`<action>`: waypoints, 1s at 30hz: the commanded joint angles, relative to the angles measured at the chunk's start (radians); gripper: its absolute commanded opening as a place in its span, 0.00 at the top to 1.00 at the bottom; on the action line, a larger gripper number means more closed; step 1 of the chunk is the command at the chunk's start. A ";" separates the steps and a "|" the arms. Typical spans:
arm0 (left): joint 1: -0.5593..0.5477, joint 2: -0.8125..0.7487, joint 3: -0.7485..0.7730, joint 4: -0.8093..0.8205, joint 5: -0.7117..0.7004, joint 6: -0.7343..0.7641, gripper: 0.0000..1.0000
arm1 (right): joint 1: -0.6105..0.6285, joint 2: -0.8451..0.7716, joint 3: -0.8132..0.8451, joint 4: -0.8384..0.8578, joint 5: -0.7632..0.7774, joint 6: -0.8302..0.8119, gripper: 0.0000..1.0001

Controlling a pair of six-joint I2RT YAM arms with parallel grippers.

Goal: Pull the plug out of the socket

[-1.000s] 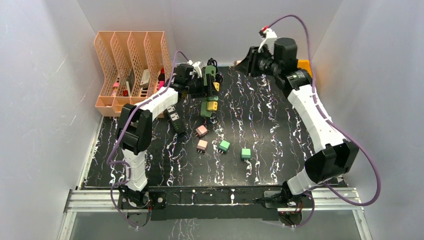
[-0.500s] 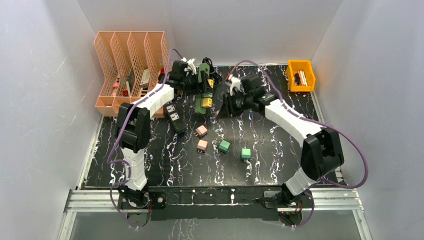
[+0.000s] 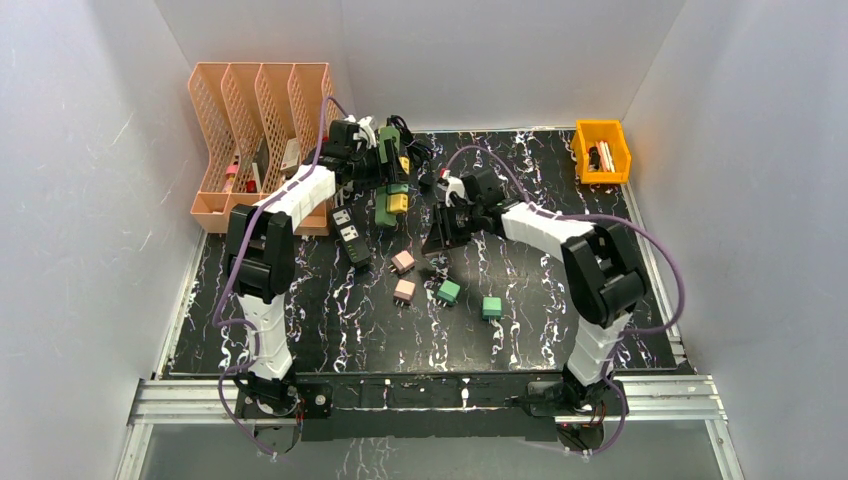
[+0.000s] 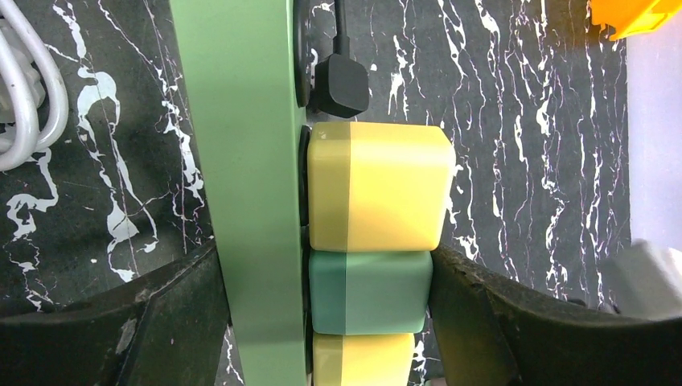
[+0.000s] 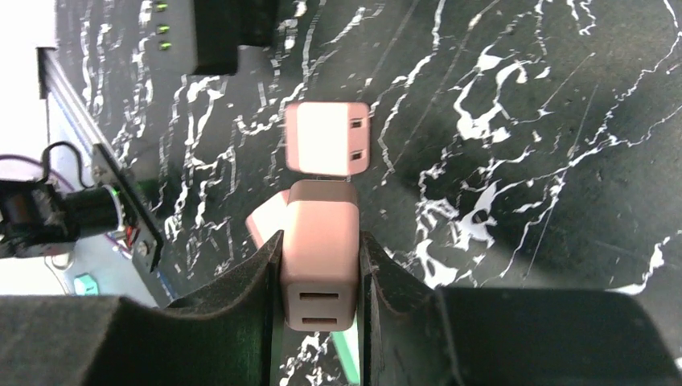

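In the upper centre of the overhead frame, the left gripper (image 3: 376, 172) is clamped across a green power strip (image 4: 241, 161) and the teal plug (image 4: 370, 291) seated in it, one finger against the strip's back, the other against the plug's face. A yellow plug (image 4: 378, 185) and a black plug (image 4: 342, 80) sit in the sockets higher in the wrist view. Just right of there, the right gripper (image 5: 319, 245) pinches a pink plug (image 5: 319, 281) tight between both fingers over the black marbled table (image 5: 523, 121), a second loose pink plug (image 5: 328, 137) lying just beyond.
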 commanded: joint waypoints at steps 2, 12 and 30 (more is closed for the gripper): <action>0.009 -0.100 -0.027 0.039 0.015 0.017 0.56 | 0.006 0.067 0.065 0.071 0.004 0.044 1.00; 0.021 -0.110 -0.053 0.048 0.027 0.018 0.56 | 0.009 0.131 0.067 0.057 0.030 0.040 1.00; 0.025 -0.115 -0.061 0.035 0.017 0.028 0.56 | 0.089 0.202 0.142 0.037 0.024 0.035 1.00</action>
